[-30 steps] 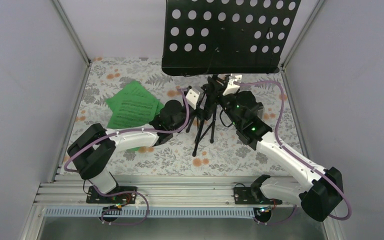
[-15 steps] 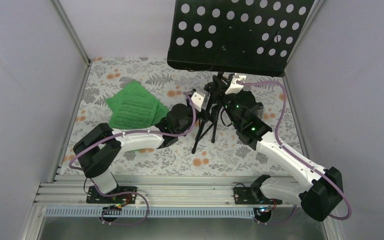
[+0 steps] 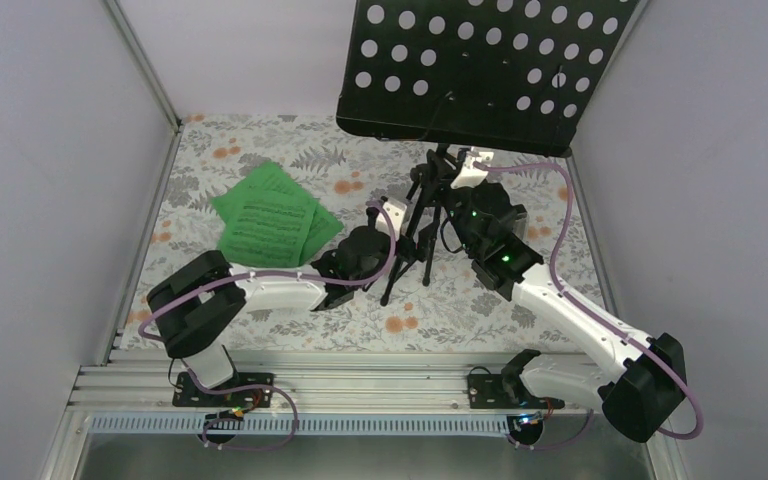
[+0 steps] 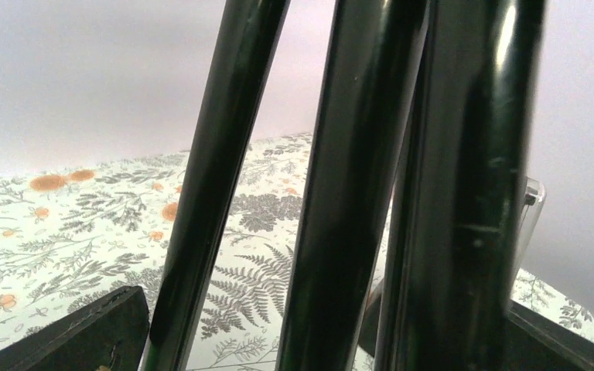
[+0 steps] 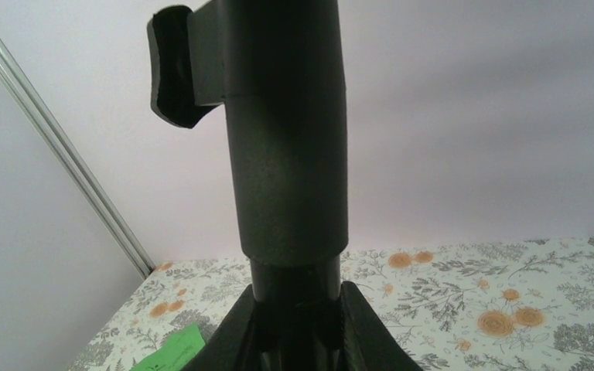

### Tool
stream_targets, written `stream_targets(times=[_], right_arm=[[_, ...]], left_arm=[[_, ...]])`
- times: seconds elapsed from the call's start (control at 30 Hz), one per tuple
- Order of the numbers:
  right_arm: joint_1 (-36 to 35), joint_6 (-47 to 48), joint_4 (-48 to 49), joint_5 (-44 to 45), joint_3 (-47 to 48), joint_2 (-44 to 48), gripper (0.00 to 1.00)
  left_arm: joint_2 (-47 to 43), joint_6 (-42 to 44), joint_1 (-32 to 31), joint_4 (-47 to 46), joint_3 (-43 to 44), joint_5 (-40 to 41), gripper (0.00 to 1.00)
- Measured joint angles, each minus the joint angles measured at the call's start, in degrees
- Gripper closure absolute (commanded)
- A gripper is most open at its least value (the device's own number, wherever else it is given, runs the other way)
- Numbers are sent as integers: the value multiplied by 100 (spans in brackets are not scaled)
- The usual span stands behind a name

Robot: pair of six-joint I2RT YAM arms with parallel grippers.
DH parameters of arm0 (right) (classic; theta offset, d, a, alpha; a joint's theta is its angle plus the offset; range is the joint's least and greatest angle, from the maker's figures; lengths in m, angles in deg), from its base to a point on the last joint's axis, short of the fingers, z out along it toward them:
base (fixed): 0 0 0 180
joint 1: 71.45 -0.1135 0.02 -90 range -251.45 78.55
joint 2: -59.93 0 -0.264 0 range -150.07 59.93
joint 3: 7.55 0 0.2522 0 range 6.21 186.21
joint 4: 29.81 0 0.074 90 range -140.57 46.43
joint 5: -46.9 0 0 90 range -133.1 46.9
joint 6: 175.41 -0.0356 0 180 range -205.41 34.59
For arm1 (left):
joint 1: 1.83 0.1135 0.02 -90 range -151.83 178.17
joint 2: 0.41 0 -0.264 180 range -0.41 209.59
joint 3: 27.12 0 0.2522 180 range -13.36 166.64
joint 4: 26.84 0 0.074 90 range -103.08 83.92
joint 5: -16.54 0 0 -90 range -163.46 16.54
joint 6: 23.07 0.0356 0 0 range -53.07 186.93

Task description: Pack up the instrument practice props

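Black tripod music stand (image 3: 470,70) is upright at back-centre of the floral counter (image 3: 260,140). Its hole-punched desk is tilted & fills the top of the overhead view, w/ glossy legs drawn close together. R fingers (image 5: 232,340) pinch the post just under its thick collar. L fingers (image 4: 85,332) are spread wide, low down, w/ the legs between them; contact can't be told. Bright green printed music sheets (image 3: 265,215) lie flat & overlapped, left of the stand, apart from it.
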Motion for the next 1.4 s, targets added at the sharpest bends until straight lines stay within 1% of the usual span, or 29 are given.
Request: stream_targets(times=[0.1, 0.43, 0.77, 0.83, 1.0, 1.23, 1.4], right_arm=[[-2, 2, 4, 22, -9, 0, 96], [11, 24, 7, 374, -11, 0, 96], [13, 44, 48, 625, -11, 0, 96], [13, 55, 50, 629, -11, 0, 96], [13, 63, 50, 675, -11, 0, 96], [11, 74, 52, 664, -11, 11, 96], [-26, -39, -20, 575, -9, 37, 96]], left_arm=[[66, -85, -20, -127, -35, -15, 0], [540, -61, -96, -481, 284, 149, 0], [977, 238, -111, -866, 599, 96, 1], [1003, 304, -111, -890, 621, 94, 4], [1049, 365, -129, -756, 739, 238, 24], [1040, 352, -151, -695, 763, 354, 37], [737, 424, -133, -459, 509, 341, 46]])
